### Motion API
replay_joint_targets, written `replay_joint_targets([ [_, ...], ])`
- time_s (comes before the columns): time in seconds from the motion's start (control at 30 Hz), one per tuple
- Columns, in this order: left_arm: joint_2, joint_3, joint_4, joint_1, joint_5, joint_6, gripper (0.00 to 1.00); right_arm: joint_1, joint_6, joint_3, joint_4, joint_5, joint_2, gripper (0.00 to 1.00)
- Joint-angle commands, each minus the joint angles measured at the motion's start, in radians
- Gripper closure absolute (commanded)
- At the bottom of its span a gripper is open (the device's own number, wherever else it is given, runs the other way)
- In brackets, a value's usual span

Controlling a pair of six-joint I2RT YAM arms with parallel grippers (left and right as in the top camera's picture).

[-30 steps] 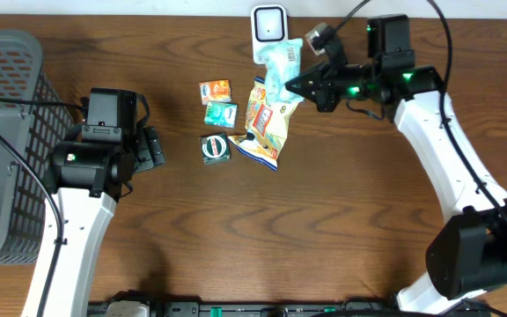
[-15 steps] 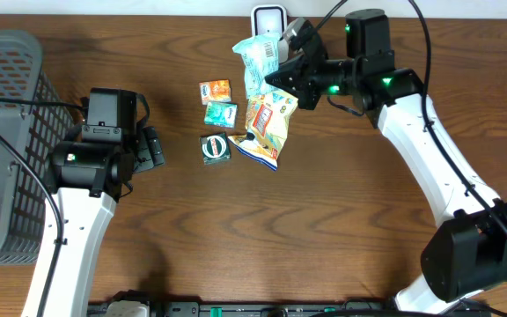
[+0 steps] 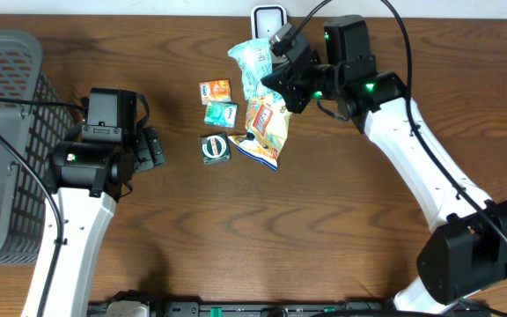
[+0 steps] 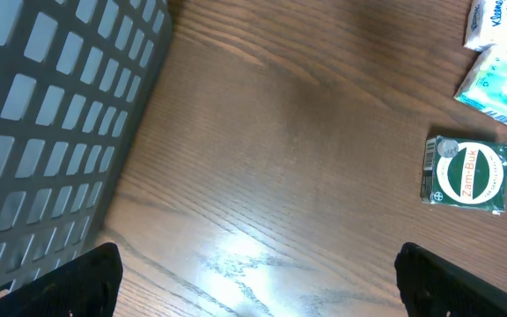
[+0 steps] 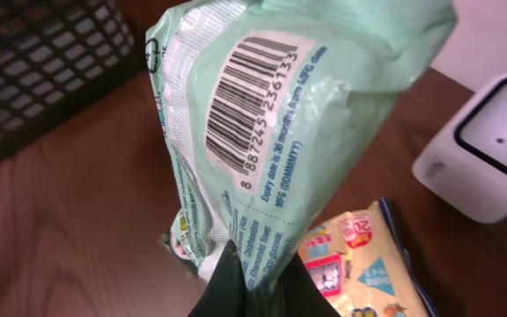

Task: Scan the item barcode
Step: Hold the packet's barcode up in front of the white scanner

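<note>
A mint-green packet (image 3: 252, 63) hangs above the table just left of the white scanner (image 3: 268, 22). My right gripper (image 3: 278, 77) is shut on its lower edge. In the right wrist view the packet (image 5: 271, 132) fills the middle, pinched at the right gripper (image 5: 258, 277). Its barcode (image 5: 249, 97) faces the wrist camera, and the scanner (image 5: 487, 150) stands off to the right. My left gripper (image 3: 152, 148) hovers open over bare wood near the basket. In the left wrist view the left gripper (image 4: 258, 282) holds nothing between its wide-set fingers (image 4: 86, 277).
A grey mesh basket (image 3: 3, 132) stands at the far left. A yellow snack bag (image 3: 267, 128), a green Zam-Buk tin (image 3: 216, 148) and two small packets (image 3: 216, 90) (image 3: 221, 113) lie below the scanner.
My right arm has swung left with the green packet, from in front of the scanner to its left side. The left arm has not moved.
</note>
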Motion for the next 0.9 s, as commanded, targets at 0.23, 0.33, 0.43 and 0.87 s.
replay_joint_targets([
  [0.23, 0.004, 0.016, -0.003, -0.002, -0.003, -0.005, 0.02, 0.003, -0.001, 0.010, -0.004, 0.037, -0.002, 0.99],
  [0.33, 0.004, 0.016, -0.003, -0.002, -0.003, -0.005, 0.02, 0.003, -0.001, 0.010, -0.008, 0.057, -0.002, 0.99],
  [0.43, 0.004, 0.016, -0.003, -0.002, -0.003, -0.005, 0.02, 0.003, -0.001, 0.010, -0.012, 0.073, -0.002, 0.99],
  [0.87, 0.004, 0.016, -0.003, -0.002, -0.003, -0.005, 0.02, 0.005, -0.001, 0.009, -0.089, 0.353, 0.002, 0.99],
])
